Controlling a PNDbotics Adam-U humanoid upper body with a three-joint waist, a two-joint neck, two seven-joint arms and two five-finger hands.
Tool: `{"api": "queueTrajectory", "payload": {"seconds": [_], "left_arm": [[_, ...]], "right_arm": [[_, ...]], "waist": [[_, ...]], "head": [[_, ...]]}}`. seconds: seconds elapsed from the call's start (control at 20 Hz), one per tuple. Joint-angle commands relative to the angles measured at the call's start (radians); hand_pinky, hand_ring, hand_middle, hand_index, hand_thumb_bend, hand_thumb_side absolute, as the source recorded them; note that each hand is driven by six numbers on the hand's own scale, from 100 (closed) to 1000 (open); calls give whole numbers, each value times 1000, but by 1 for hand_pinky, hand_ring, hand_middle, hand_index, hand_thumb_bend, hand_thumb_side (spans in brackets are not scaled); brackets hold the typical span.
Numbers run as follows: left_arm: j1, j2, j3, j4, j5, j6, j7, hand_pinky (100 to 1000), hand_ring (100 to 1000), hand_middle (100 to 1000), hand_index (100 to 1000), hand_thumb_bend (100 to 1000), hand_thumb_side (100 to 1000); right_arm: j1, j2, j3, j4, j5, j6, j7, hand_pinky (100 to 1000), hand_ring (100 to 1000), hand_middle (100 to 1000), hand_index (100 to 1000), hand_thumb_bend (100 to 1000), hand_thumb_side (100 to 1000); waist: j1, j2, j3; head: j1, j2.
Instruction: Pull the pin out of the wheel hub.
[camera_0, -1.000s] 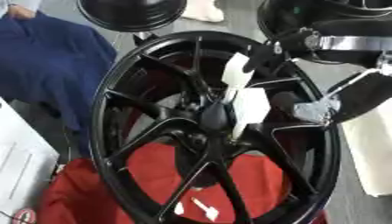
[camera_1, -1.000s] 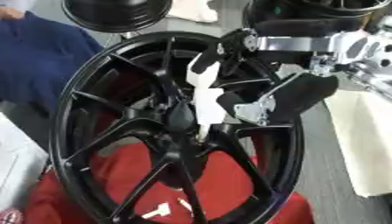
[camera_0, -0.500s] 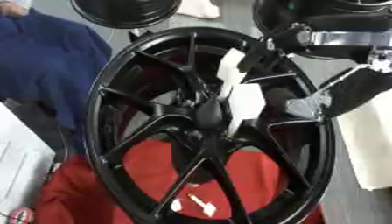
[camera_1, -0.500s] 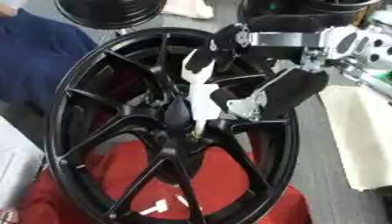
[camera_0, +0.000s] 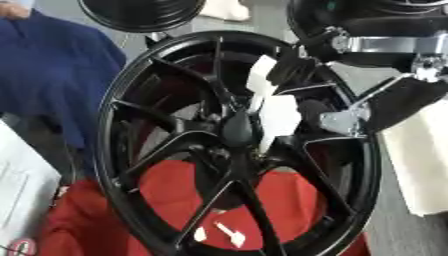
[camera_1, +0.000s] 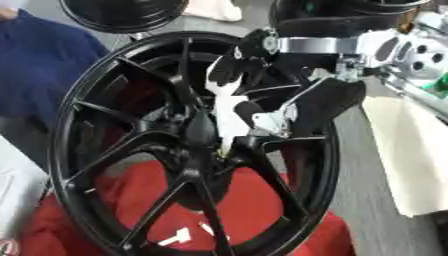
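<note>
Wheel hub (camera_0: 238, 131) sat at the middle of a black spoked rim (camera_0: 109, 150) lying over a red cloth (camera_0: 289, 210), the dark pin (camera_1: 199, 129) standing in it. From the right, the right hand (camera_1: 262, 107) reached in, its black fingers (camera_0: 278, 117) at the white block-headed pieces beside the pin, though whether they pinched these could not be told. A straight pull along the pin's axis, clear of the spokes, seemed best. No left hand showed.

One wheel hub (camera_0: 236, 145), one robot hand (camera_1: 289, 107).
</note>
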Motion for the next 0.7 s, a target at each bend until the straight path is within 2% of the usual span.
{"api": "queueTrajectory", "payload": {"seconds": [0.05,0.7], "left_arm": [[-5,14,2,-22,-4,1,1,766,704,642,703,213,724],[-5,10,1,-22,-5,2,1,766,704,642,702,211,727]], "right_arm": [[-14,-17,-6,-14,7,8,3,768,847,781,860,100,328],[-7,-15,4,-14,-1,48,26,781,869,796,863,100,373]], "waist": [[5,-14,1],[5,-5,3]], "head": [[-2,5],[-2,8]]}}
